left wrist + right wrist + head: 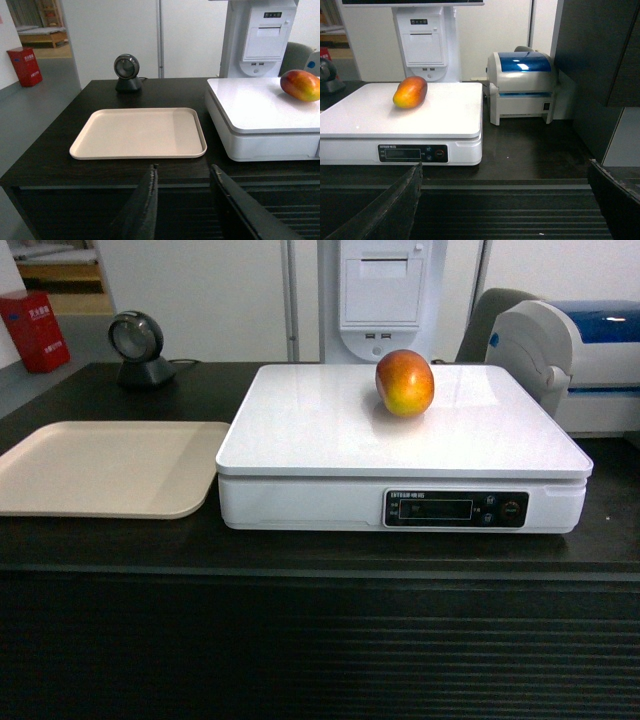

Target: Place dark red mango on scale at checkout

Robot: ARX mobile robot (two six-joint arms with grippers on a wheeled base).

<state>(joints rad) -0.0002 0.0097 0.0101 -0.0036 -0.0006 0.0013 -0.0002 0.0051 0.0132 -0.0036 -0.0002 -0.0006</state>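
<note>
dark red mango (404, 382) on scale (400, 430), checkout (320, 640).

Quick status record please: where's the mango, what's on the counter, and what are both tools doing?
mango: dark red mango lying on the scale, toward its back edge, nothing gripping it
scale: white scale on the checkout counter, display panel facing the robot
tray: beige tray left of the scale, nothing on it
other items: round scanner behind the tray; blue-lidded printer right of the scale
left tool: left tool open, holding nothing, in front of the counter edge
right tool: right tool open wide, holding nothing, short of the counter
task state: mango appears placed
</note>
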